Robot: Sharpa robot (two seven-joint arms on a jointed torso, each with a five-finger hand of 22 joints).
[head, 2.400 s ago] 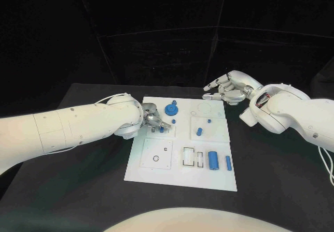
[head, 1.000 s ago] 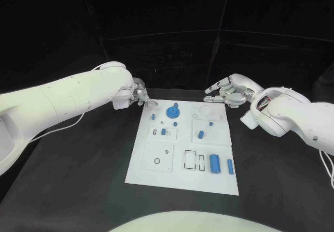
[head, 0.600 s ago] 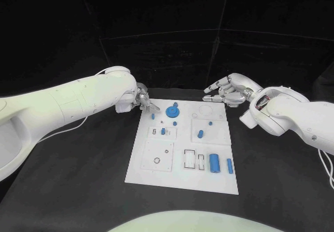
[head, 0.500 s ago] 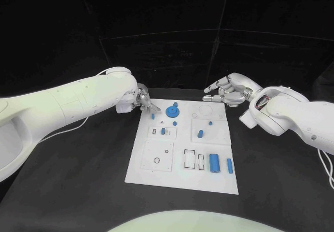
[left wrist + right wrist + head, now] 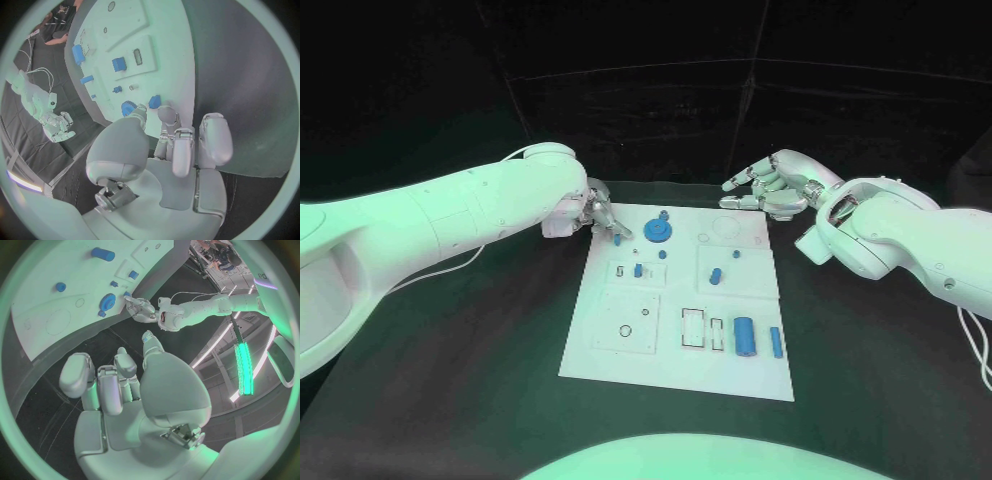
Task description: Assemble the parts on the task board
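left hand [image 5: 599,214]: fingers curled, holding nothing | right hand [image 5: 773,184]: fingers apart, empty

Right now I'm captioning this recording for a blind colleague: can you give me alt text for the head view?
A white task board lies mid-table on a black table, with small blue parts on it. The left hand reaches over the board's far left corner by a small blue piece. The right hand hovers beyond the far right corner, fingers apart, holding nothing.

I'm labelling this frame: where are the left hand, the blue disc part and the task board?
left hand [image 5: 602,214], head view, fingers.
blue disc part [image 5: 656,234], head view, its top face.
task board [image 5: 678,370], head view, bare near edge.
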